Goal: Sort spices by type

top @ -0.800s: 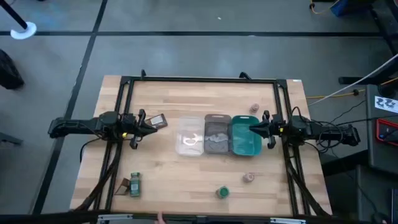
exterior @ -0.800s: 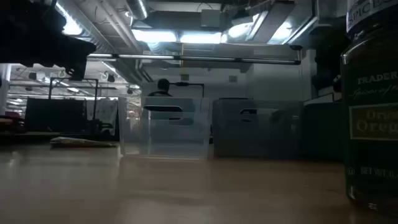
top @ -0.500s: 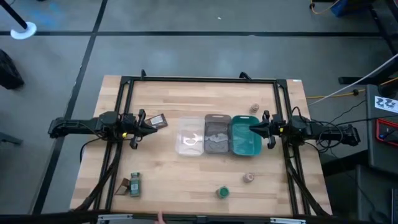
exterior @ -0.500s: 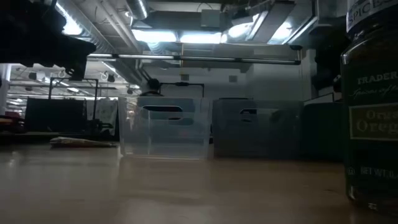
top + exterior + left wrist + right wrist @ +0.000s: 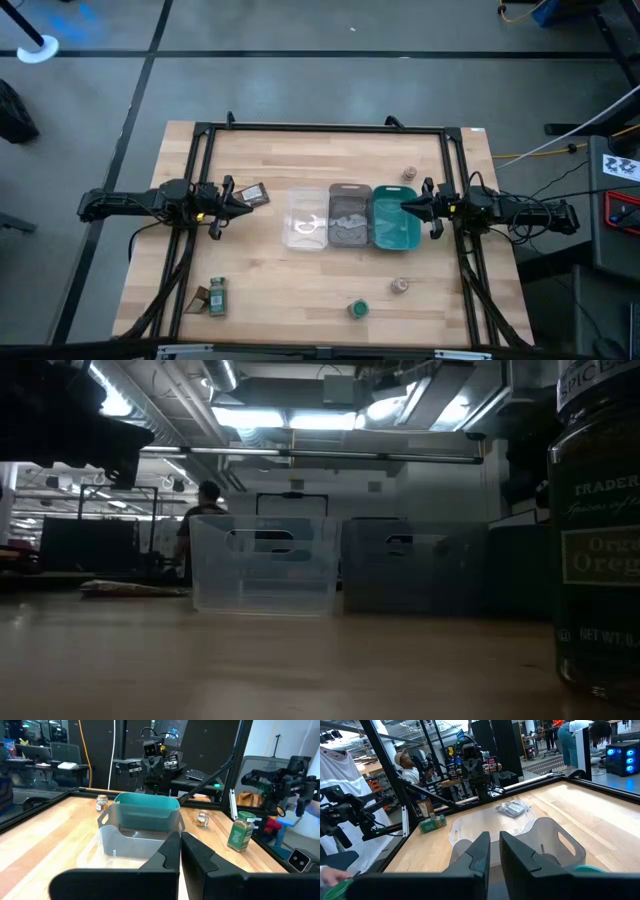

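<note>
Both grippers hover shut and touch nothing. My left gripper (image 5: 240, 200) is left of the clear tray (image 5: 305, 226), close by one brown sachet (image 5: 255, 193) lying flat. My right gripper (image 5: 405, 207) is over the teal tray (image 5: 397, 224). One green-lidded jar (image 5: 217, 295) lies on its side at the near left, against the second sachet (image 5: 197, 297). The other green-lidded jar (image 5: 357, 309) stands upright near the near edge, huge in the low view (image 5: 600, 540). One pinkish-lidded jar (image 5: 400, 286) stands near the trays' near right, the other (image 5: 408, 174) beyond the teal tray.
The grey tray (image 5: 348, 217) sits between the clear and teal ones, all three side by side at the table's middle. A black frame (image 5: 320, 128) runs around the tabletop. Bare wood lies along the far side and at near centre. People show in the room behind.
Neither arm nor any spice has moved. A hand at the table's near edge has left the high view, and a person in the room behind has walked toward the left in the low view.
</note>
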`<action>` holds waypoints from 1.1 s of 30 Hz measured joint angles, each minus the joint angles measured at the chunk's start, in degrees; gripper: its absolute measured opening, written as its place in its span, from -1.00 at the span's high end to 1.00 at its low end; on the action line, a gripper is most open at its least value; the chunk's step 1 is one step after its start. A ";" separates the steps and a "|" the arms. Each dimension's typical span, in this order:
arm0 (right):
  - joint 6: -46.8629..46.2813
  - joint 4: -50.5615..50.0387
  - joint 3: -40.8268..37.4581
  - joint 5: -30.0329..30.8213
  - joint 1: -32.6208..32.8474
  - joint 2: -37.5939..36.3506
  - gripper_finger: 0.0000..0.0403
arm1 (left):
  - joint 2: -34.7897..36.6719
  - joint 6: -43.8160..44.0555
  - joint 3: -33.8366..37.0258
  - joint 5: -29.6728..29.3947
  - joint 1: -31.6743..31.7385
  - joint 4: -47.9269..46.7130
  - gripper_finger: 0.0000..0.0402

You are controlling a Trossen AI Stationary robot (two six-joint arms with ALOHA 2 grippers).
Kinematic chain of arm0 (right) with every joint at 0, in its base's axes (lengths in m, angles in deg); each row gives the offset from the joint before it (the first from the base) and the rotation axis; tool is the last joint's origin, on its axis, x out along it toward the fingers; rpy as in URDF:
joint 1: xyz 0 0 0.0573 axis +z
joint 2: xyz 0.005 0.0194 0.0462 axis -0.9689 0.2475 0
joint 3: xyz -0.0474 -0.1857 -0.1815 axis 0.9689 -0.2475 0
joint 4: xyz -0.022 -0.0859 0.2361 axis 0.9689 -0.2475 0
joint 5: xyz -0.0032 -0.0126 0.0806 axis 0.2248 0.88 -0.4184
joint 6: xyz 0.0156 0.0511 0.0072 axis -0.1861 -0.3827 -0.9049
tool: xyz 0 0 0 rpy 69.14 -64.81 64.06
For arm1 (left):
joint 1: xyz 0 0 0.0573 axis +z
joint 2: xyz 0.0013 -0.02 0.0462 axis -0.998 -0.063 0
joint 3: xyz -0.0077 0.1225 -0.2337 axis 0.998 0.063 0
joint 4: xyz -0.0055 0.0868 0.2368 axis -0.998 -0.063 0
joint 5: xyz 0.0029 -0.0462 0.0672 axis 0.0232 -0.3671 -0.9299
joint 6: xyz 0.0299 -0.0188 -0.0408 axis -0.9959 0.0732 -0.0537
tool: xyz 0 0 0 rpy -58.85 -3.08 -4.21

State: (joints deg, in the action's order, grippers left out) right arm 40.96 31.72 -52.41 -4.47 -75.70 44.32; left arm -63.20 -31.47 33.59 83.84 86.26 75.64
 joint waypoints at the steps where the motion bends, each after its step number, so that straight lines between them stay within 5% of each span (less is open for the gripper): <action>1: 0.00 0.00 0.00 0.01 0.00 0.01 0.78 | 0.00 0.00 0.00 0.00 0.00 0.00 1.00; 33: 0.09 5.87 -0.11 9.79 0.02 0.01 0.75 | 0.00 0.00 0.00 -0.04 -0.02 -0.02 1.00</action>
State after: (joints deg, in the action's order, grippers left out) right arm 41.05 37.59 -52.52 5.32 -75.68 44.33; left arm -63.20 -31.47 33.59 83.80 86.25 75.62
